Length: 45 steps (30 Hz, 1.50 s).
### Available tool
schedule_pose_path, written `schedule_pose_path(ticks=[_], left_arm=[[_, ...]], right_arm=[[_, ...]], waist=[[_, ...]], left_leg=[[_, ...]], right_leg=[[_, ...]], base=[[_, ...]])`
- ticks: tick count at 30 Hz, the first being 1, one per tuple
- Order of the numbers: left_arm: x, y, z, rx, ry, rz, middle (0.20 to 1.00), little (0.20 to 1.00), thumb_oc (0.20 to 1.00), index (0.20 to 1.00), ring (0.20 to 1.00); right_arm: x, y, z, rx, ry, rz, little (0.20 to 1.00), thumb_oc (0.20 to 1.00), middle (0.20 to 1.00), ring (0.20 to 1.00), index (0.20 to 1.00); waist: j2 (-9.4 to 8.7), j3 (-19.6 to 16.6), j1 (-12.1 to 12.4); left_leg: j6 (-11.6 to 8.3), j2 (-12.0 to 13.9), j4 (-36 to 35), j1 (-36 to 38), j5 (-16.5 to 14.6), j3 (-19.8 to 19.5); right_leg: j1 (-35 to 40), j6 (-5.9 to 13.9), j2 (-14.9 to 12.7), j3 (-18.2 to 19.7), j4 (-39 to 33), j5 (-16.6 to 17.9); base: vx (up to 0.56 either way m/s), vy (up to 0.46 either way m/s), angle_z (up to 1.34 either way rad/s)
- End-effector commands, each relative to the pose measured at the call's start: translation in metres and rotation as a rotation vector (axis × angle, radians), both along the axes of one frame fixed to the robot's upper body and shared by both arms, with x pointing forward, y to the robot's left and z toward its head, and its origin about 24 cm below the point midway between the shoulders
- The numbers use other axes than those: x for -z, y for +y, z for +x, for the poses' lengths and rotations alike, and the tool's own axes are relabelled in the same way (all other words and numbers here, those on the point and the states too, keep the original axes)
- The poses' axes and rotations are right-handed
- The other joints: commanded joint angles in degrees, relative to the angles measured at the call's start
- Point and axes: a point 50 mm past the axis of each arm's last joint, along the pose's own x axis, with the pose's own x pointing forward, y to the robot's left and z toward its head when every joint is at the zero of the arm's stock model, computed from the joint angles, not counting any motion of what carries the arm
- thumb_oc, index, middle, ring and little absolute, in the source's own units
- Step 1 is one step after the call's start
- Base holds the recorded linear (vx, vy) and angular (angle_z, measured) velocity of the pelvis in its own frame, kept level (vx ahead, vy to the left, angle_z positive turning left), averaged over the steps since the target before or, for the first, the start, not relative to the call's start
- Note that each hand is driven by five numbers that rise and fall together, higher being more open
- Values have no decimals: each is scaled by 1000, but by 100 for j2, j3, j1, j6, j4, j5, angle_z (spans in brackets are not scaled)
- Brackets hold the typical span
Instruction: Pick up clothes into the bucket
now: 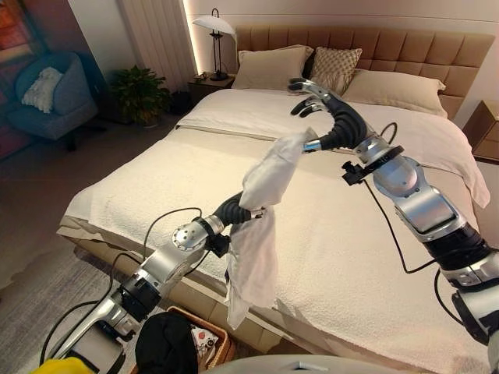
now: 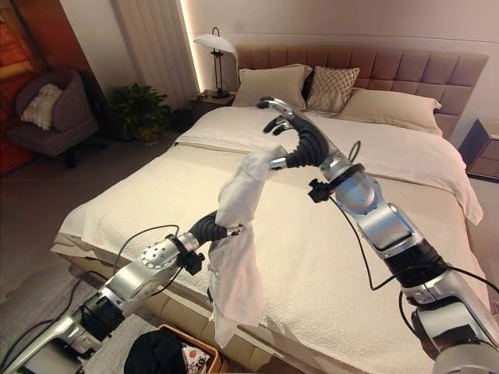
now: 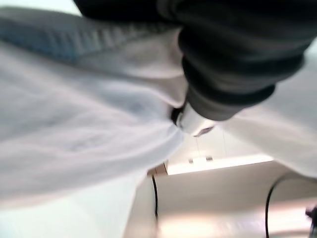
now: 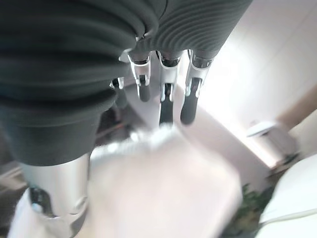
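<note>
**Above the bed, a white garment between two raised hands**

Over the near half of the bed, the left hand (image 1: 248, 204) grips the folds of a white garment (image 1: 257, 241), its fingers nearly closed. The cloth bunches where the hand meets it and hangs down from there in a long drape past the mattress edge. Its upper end rises to the right hand (image 1: 316, 101), which is lifted higher, over the middle of the bed; the top of the garment touches the thumb side of that hand, while the silver fingers (image 4: 166, 101) stand loosely extended and apart, closed on nothing. Beneath both arms lies the bed (image 1: 366, 257) with its cream cover. Down at the foot of it, on the floor, sits a woven basket (image 1: 221, 336) with a dark item (image 1: 165, 343) inside, below the hanging hem.
</note>
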Motion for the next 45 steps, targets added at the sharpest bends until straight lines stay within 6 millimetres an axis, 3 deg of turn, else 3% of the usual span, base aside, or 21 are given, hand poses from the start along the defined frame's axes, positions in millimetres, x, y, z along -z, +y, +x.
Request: schedule_pose_path(ticks=[1,5,6,8,10,11,12,13,14,15,16,17,19,21,22,25,31,35,36,40,45], left_arm=[[-29,28,8,-115,-184,9,200,200,200,200,200],[-31,46,4,-197,-210,1,200,200,200,200,200],[-33,56,0,-238,-228,2,200,200,200,200,200],[-34,60,-2,-257,-237,8,200,200,200,200,200],[-37,78,-9,-337,-269,10,200,200,200,200,200],[-36,78,-10,-338,-267,11,200,200,200,200,200],[-37,90,-18,-397,-275,0,200,200,200,200,200],[-36,91,-19,-398,-274,1,200,200,200,200,200],[-37,102,-27,-455,-284,-15,200,200,200,200,200],[-37,103,-28,-456,-283,-14,200,200,200,200,200],[-39,108,-33,-482,-293,-19,200,200,200,200,200],[-40,118,-42,-535,-311,-17,200,200,200,200,200],[-41,123,-46,-561,-318,-16,200,200,200,200,200],[-43,136,-56,-613,-337,0,200,200,200,200,200],[-45,138,-59,-621,-343,12,200,200,200,200,200],[-47,156,-70,-687,-367,84,200,200,200,200,200],[-38,168,-80,-754,-350,138,200,200,200,200,200],[-15,176,-82,-799,-253,162,200,200,200,200,200],[1,179,-82,-840,-192,139,200,200,200,200,200],[20,184,-78,-922,-144,156,200,200,200,200,200],[46,197,-67,-1083,-91,285,200,200,200,200,200]], right_arm=[[9,-31,7,173,0,66,1000,1000,1000,1000,1000],[60,-68,4,366,161,76,1000,1000,1000,1000,1000],[90,-86,-4,461,252,95,1000,1000,1000,1000,1000],[103,-94,-8,511,286,103,1000,1000,1000,1000,1000],[145,-116,-29,654,413,201,1000,1000,1000,1000,1000],[146,-116,-29,653,414,201,1000,1000,1000,1000,1000],[173,-124,-44,723,503,271,1000,1000,1000,1000,1000],[173,-124,-44,722,505,271,1000,1000,1000,1000,1000],[208,-131,-68,808,628,312,1000,1000,1000,1000,1000],[208,-131,-68,806,629,312,1000,1000,1000,1000,1000],[224,-133,-80,841,688,328,1000,1000,1000,1000,1000],[260,-131,-112,897,842,354,1000,1000,1000,1000,1000],[271,-129,-124,904,899,338,1000,1000,1000,1000,1000],[303,-121,-163,901,1082,260,1000,1000,1000,1000,1000],[305,-121,-169,902,1103,250,1000,1000,1000,1000,1000],[331,-114,-211,895,1285,149,1000,1000,1000,1000,1000],[343,-111,-231,897,1376,74,1000,1000,1000,1000,1000],[338,-117,-217,880,1340,25,1000,1000,1000,1000,1000],[334,-119,-205,869,1301,18,1000,1000,1000,1000,1000],[323,-119,-180,856,1205,50,1000,1000,1000,1000,1000],[319,-102,-165,798,1139,84,1000,1000,1000,1000,1000]], waist=[[-363,-171,108],[-366,-128,145],[-367,-112,154],[-373,-109,153],[-355,-47,160],[-360,-55,155],[-350,9,149],[-352,3,143],[-343,66,140],[-347,58,135],[-345,90,129],[-337,137,126],[-339,162,120],[-342,243,105],[-340,266,88],[-326,395,66],[-282,740,71],[-258,1073,104],[-267,1236,123],[-320,1493,114],[-591,1784,75]], left_leg=[[140,-237,308,8,-483,-23],[142,-234,301,30,-472,-55],[140,-224,292,25,-461,-76],[140,-225,286,25,-460,-92],[136,-219,277,4,-450,-119],[136,-219,275,8,-451,-120],[131,-218,289,-19,-443,-121],[130,-218,290,-20,-444,-121],[129,-220,287,-41,-428,-124],[128,-219,287,-40,-429,-124],[126,-217,291,-52,-425,-124],[119,-208,286,-65,-412,-119],[114,-201,288,-76,-407,-121],[103,-190,288,-96,-398,-116],[99,-191,288,-98,-399,-117],[83,-188,302,-126,-389,-129],[80,-224,421,-329,-358,-147],[93,-270,615,-626,-322,-178],[99,-301,723,-810,-299,-185],[111,-323,939,-1262,-260,-186],[113,-269,1209,-1897,-182,-170]], right_leg=[[-74,289,-316,-121,380,-110],[-21,273,-305,-167,365,-124],[-17,270,-296,-199,358,-137],[-9,266,-293,-208,354,-146],[-22,258,-289,-237,354,-151],[-17,258,-289,-239,353,-153],[-55,252,-285,-234,360,-151],[-56,252,-285,-234,362,-152],[-88,242,-272,-232,369,-149],[-88,242,-272,-231,370,-151],[-103,239,-267,-230,378,-155],[-117,235,-256,-235,383,-159],[-128,233,-256,-234,393,-164],[-153,230,-247,-244,408,-165],[-164,230,-244,-243,416,-170],[-206,242,-238,-254,432,-165],[-386,262,-265,-273,507,-122],[-660,254,-304,-256,649,-76],[-822,257,-317,-254,721,-43],[-1295,245,-320,-204,918,10],[-1940,235,-310,-170,1189,80]], base=[[33,-6,10],[11,-11,10],[3,-9,6],[0,-6,8],[-7,-4,5],[0,0,0],[0,0,0],[-36,2,0],[0,0,0],[0,0,0],[0,0,0],[-17,2,3],[-10,-4,3],[-32,-5,5],[-33,0,4],[-11,0,0],[-84,12,-2],[-145,25,0],[-138,23,-1],[-182,23,0],[-93,4,-2]])
